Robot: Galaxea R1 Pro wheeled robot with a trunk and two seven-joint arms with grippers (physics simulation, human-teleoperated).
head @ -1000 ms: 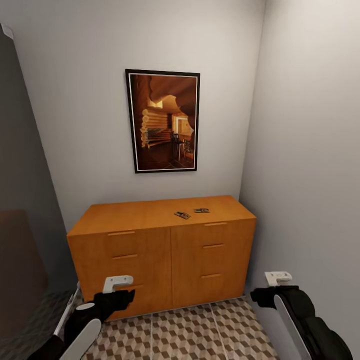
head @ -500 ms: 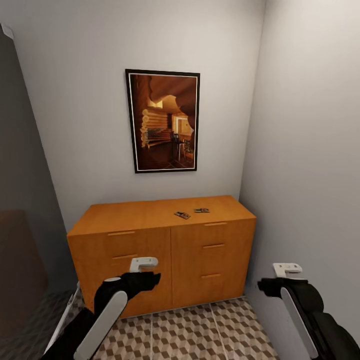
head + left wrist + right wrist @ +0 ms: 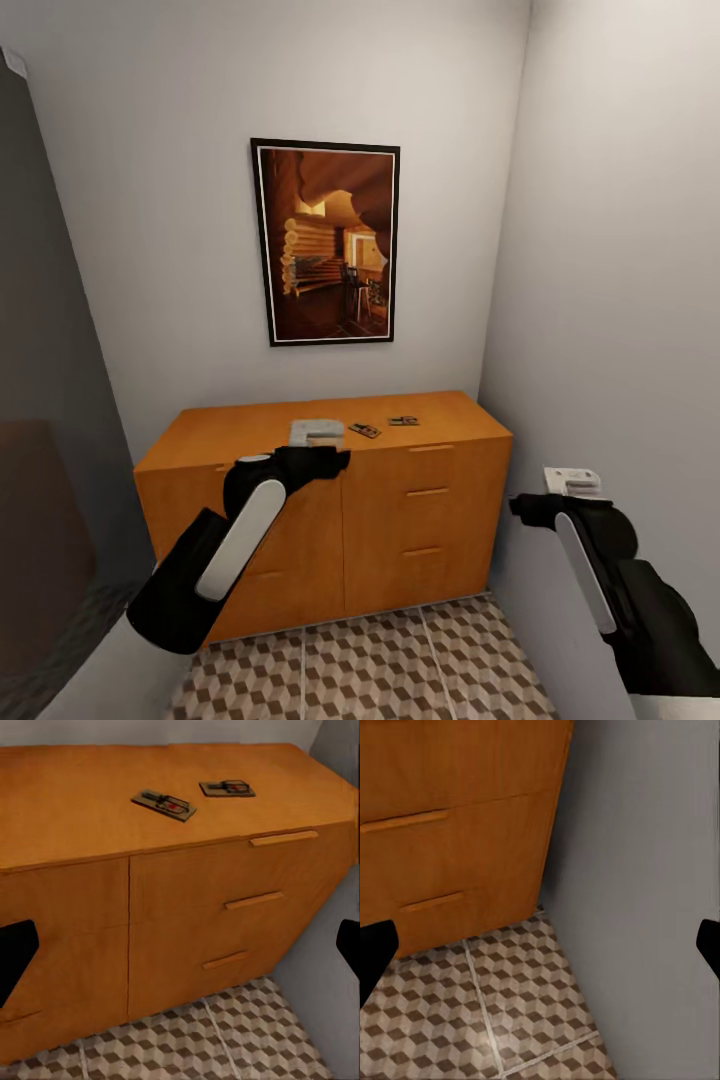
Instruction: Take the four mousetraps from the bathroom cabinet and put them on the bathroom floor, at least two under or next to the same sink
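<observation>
1. Mousetraps: two lie flat on the cabinet (image 3: 330, 500) top, toward its right end, one (image 3: 364, 431) just beside the other (image 3: 403, 421).
2. Left claw (image 3: 318, 434) hovers at the cabinet's front edge, near the traps, fingers spread wide, holding nothing.
3. Right claw (image 3: 572, 482) hangs beside the wall, apparently open and empty, above the bathroom floor (image 3: 400, 665).

two mousetraps (image 3: 364, 431) (image 3: 403, 421) side by side on cabinet (image 3: 330, 520) top, right half — framed picture (image 3: 325, 243) above.
</observation>
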